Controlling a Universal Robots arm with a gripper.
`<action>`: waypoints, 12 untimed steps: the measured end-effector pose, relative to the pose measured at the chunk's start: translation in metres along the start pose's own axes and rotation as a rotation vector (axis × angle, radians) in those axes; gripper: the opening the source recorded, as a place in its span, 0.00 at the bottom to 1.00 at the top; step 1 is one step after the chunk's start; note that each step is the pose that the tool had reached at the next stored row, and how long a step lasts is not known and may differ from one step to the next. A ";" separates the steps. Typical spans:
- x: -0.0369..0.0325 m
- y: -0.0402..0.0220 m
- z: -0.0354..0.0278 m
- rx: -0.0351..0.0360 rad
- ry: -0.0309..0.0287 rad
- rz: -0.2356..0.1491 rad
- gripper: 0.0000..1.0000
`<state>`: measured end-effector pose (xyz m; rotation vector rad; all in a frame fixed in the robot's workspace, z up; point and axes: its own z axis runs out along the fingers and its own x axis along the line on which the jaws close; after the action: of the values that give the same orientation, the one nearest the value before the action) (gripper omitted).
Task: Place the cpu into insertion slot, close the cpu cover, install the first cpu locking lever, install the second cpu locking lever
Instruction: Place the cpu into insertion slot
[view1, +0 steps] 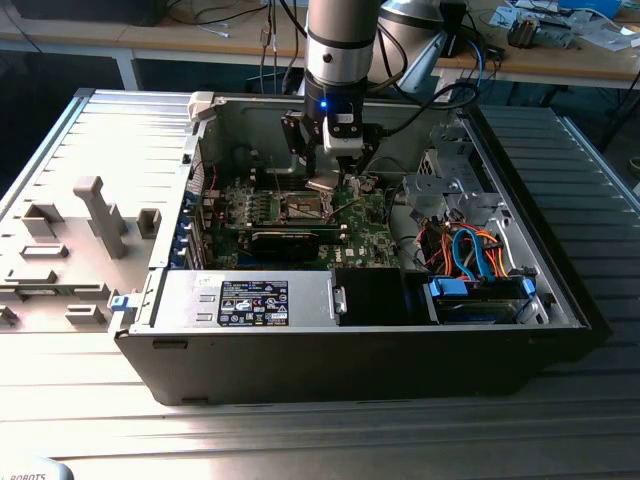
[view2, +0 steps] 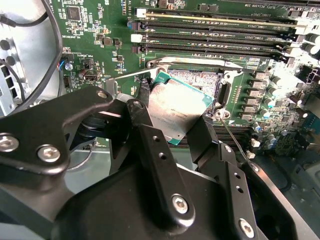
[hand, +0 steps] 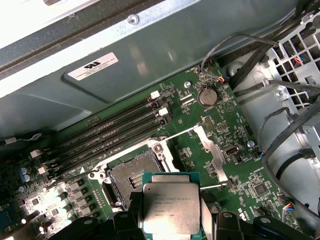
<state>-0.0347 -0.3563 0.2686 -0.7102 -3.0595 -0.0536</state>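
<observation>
Exterior view: ribbed table (view1: 300, 430), wooden desk (view1: 570, 62)

Harsh, washed-out glare on the ribbed table (view1: 80, 420) in front of the computer case (view1: 350, 350), toward the exterior view's left; darker shade against the case's front wall. Dimmer inside the case, a small blue lamp (view1: 322, 104) glowing just above it. In the first wrist view, soft sheen on the chip (hand: 171, 207) inside the case, green board (hand: 250, 175) unevenly lit.

The arm (view1: 340, 45) hangs vertically, wrist pointing down, its tool (view2: 171, 120) half open, both fingers (view2: 150, 145) clamped on the cpu (view2: 175, 105).
</observation>
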 end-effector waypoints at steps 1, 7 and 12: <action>0.0000 0.0000 0.0000 0.0001 0.0000 0.000 0.54; 0.0000 0.0000 0.0000 0.0018 -0.0014 0.015 0.54; 0.0000 0.0000 0.0000 0.0022 -0.0017 0.019 0.54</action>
<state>-0.0347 -0.3563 0.2686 -0.7392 -3.0536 -0.0496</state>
